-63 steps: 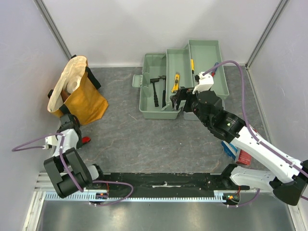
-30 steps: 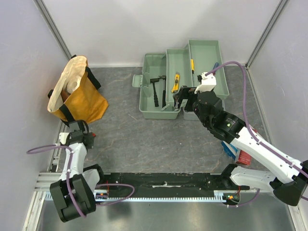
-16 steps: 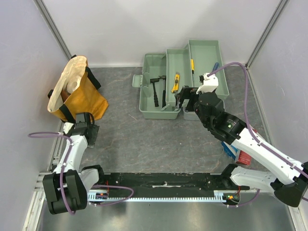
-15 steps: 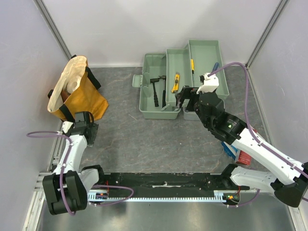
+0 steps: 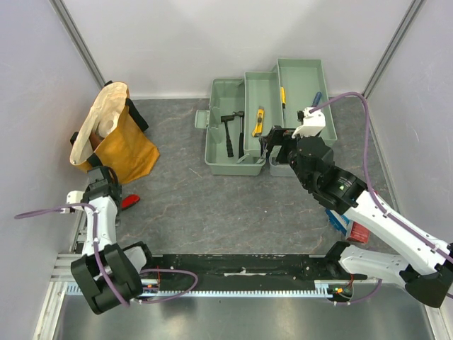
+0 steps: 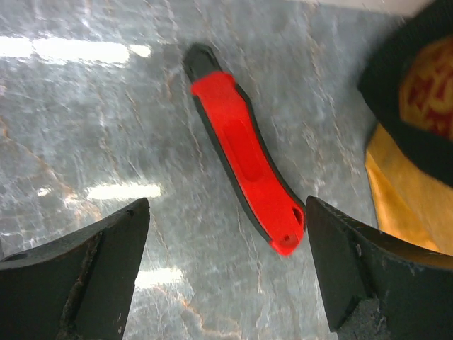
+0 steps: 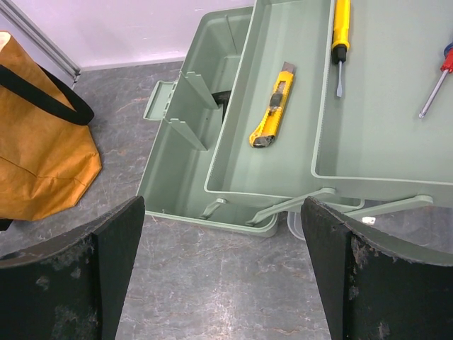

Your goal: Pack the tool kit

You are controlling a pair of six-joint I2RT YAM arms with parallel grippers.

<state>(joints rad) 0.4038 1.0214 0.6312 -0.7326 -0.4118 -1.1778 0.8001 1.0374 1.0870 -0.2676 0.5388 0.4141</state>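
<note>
The pale-green toolbox (image 5: pixel 233 152) stands open at the back with its trays folded out, and it also shows in the right wrist view (image 7: pixel 184 177). Inside lie a hammer (image 5: pixel 228 132), a yellow utility knife (image 7: pixel 272 106), a yellow screwdriver (image 7: pixel 341 35) and a red-and-blue screwdriver (image 7: pixel 435 79). A red-handled tool (image 6: pixel 244 166) lies on the table by the bag, seen in the top view (image 5: pixel 129 202) too. My left gripper (image 6: pixel 226 273) is open and empty just short of it. My right gripper (image 7: pixel 223 276) is open and empty over the table in front of the toolbox.
A mustard-yellow cloth bag (image 5: pixel 117 138) stands at the left, close to my left gripper (image 5: pixel 106 185). Blue-and-red packets (image 5: pixel 348 225) lie at the right under my right arm. My right gripper (image 5: pixel 271 144) hovers at the toolbox's front edge. Walls close in both sides.
My left gripper has pulled back to the left, uncovering the red-handled tool on the table. My right gripper has crept slightly to the right, still open.
</note>
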